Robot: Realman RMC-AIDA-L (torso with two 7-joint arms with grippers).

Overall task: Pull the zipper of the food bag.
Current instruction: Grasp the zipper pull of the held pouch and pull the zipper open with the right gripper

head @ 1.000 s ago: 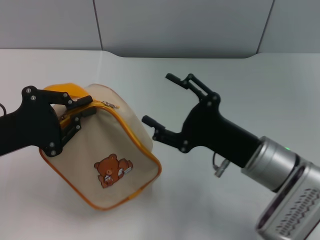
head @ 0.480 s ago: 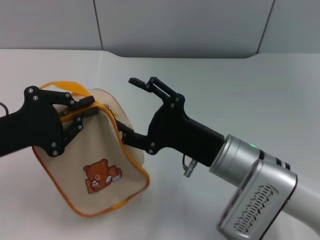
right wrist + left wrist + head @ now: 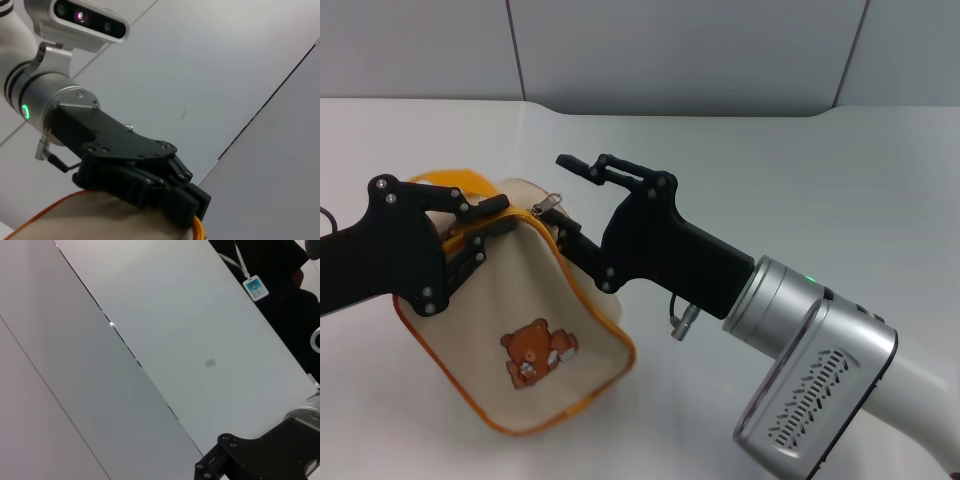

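Observation:
The cream food bag [image 3: 525,300], with a brown bear picture and orange piping, is held up off the table on the left of the head view. My left gripper [image 3: 485,228] is shut on the bag's top edge beside the orange handle strap [image 3: 445,182]. The zipper's silver pull tab [image 3: 552,203] stands up at the bag's top corner. My right gripper [image 3: 564,194] is open, with one finger above the tab and one below it, not closed on it. The right wrist view shows the left gripper [image 3: 150,182] on the bag fabric [image 3: 95,217].
The white table [image 3: 800,190] spreads around the bag, and grey wall panels stand behind it. In the left wrist view a person with a name badge [image 3: 256,286] stands at the table's far side, and part of the right gripper's black frame [image 3: 255,460] shows.
My right gripper has moved left, from open space to straddling the pull tab at the bag's top. The bag has shifted a little in the left gripper's hold.

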